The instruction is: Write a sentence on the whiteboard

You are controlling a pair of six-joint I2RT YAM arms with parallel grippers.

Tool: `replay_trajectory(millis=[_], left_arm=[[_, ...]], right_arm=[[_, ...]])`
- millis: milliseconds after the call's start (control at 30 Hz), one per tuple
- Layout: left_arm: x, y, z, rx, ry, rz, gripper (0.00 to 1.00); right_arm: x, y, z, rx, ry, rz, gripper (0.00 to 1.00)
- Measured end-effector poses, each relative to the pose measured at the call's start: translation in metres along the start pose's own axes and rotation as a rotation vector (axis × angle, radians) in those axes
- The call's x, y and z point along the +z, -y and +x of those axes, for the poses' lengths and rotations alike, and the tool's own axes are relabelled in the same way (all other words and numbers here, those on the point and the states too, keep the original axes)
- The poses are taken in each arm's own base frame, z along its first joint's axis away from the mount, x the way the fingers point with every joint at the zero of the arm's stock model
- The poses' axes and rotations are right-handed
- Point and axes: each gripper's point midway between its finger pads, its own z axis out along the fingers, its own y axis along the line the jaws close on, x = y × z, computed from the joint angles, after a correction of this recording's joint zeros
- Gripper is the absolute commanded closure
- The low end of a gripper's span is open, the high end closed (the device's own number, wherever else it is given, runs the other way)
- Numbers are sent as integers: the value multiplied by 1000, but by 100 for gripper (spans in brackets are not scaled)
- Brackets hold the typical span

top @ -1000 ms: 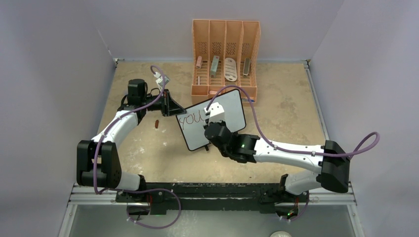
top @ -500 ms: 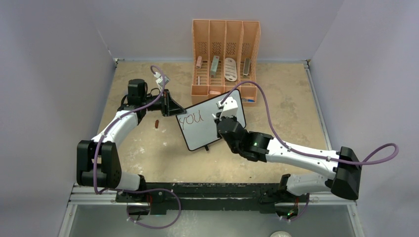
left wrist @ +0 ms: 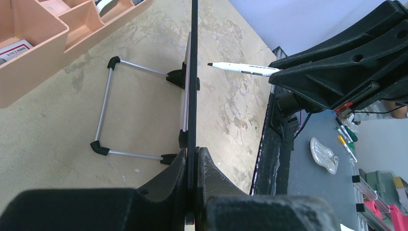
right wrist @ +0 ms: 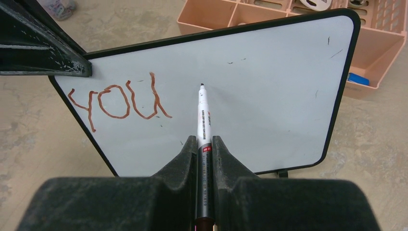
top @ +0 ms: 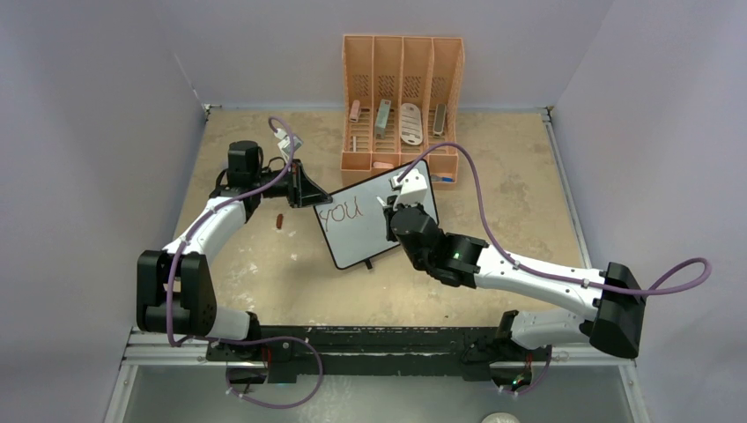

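We're looking at the left gripper [left wrist: 192,159] biting shut on the left edge of the whiteboard [top: 361,233], which is standing tilted on the table [top: 493,176] at the middle of the top view, just in front of the orange organizer [top: 403,53]. The right gripper [right wrist: 204,142] is squeezing closed around a marker [right wrist: 203,120], with the tip aiming at blank white just right of the writing. In the left wrist view that tip is hanging a touch off the board face, not touching it (a sliver of gap is showing).

The sentence [right wrist: 120,101] is reading only "you" so far, in red-brown lowercase at the board's upper left, so I'm judging most of the writing is yet to come. The print on the marker barrel is too small to read.

The board is looking light and stiff, with a slick face and a thin wire stand [left wrist: 108,106] behind it. I'm expecting it to skid or tip under pen pressure, so the frame edge is the sensible hold. The marker is slim and smooth and may twist if pressed hard.
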Motion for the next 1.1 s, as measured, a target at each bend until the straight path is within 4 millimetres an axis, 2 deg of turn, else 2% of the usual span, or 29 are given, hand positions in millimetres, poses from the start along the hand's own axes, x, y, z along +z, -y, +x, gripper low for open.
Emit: replay_trajectory(millis=[267,1100], left_arm=[[0,0,0,0,0,0,100],[0,0,0,2,-2,0,100]], right_arm=[[2,0,-3,4,12,0,100],[14,-1,4,-16,3,14,100]])
